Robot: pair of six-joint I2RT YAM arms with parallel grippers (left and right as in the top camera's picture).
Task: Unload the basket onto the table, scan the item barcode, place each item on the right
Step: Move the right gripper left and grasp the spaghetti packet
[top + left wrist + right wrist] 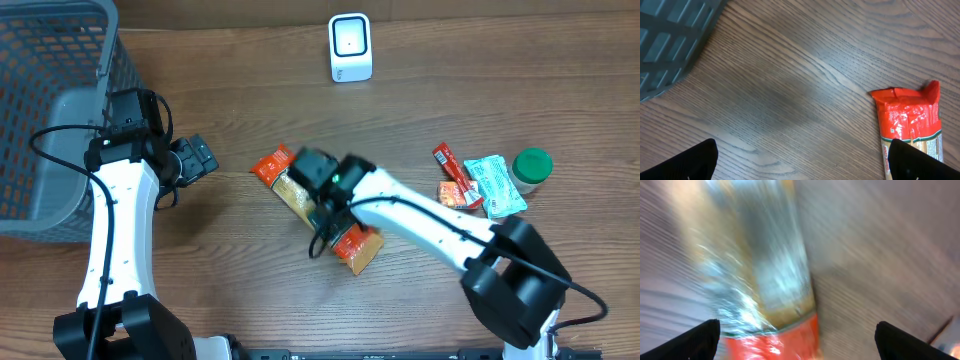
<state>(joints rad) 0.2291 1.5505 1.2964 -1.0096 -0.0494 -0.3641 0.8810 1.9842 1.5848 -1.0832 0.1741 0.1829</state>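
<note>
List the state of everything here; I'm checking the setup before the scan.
Packet: lying flat, not gripped.
Scanner: upright.
Jar: upright, lid on.
Basket: upright, nothing visible inside.
Pouch: lying flat.
Left arm: jaws open, empty.
Right arm: jaws open, over packet.

Left arm (118,215) is up and reaching forward, the left gripper (200,158) turned to the right, jaws wide apart. Right arm (430,222) stretches leftward across the middle, the right gripper (320,195) pointing down, fully spread.
</note>
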